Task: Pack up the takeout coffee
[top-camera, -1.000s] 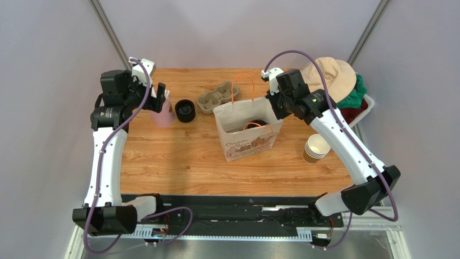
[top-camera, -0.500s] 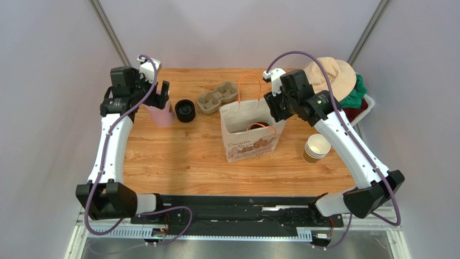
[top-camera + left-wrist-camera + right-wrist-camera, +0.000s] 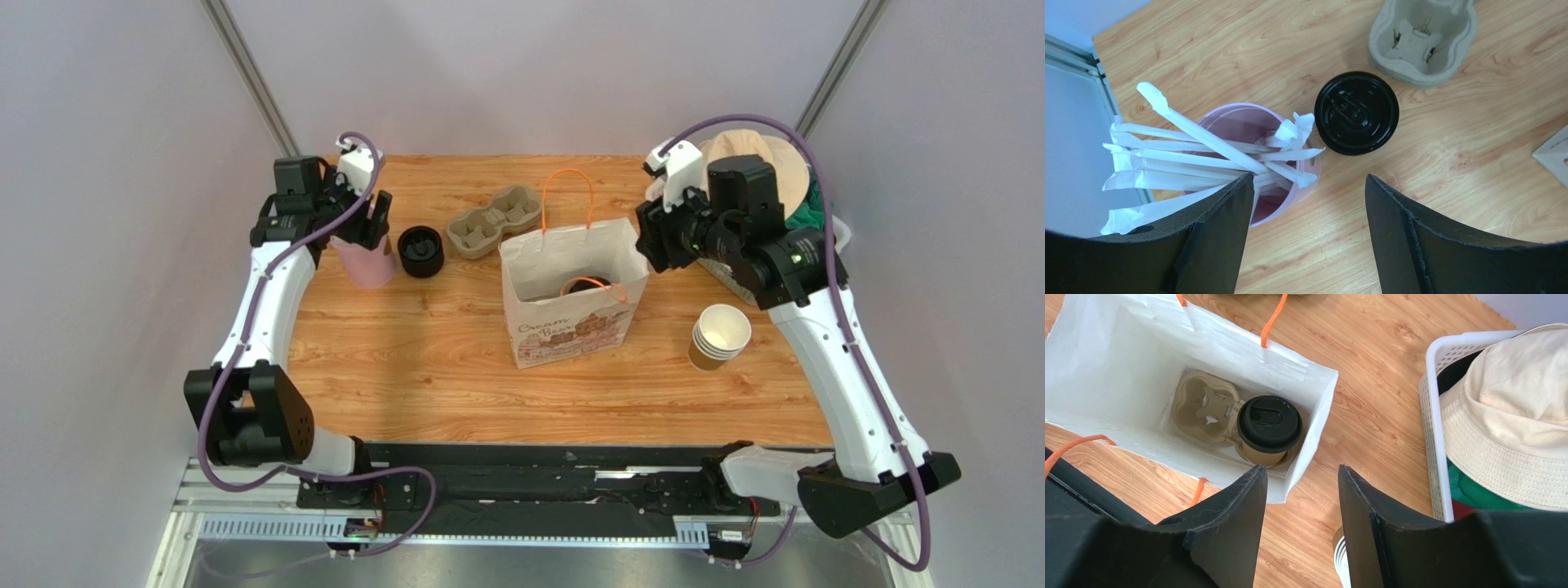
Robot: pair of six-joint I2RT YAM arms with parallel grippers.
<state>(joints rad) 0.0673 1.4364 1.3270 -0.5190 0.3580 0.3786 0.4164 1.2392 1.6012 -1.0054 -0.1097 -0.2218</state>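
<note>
Cup: the small kraft-brown paper cup with a round black plastic lid [image 3: 1269, 425] is sitting upright inside the white paper bag with orange handles [image 3: 1100, 373].
Right gripper [image 3: 1301, 478]: is hovering just right of the bag's mouth, fingers apart, empty.
Left gripper [image 3: 1309, 184]: is hanging well left of the bag, fingers apart, empty.
Handling: likely light, with thin crushable walls and a slick lid. Gripping the paper wall just below the lid looks safest.
</note>
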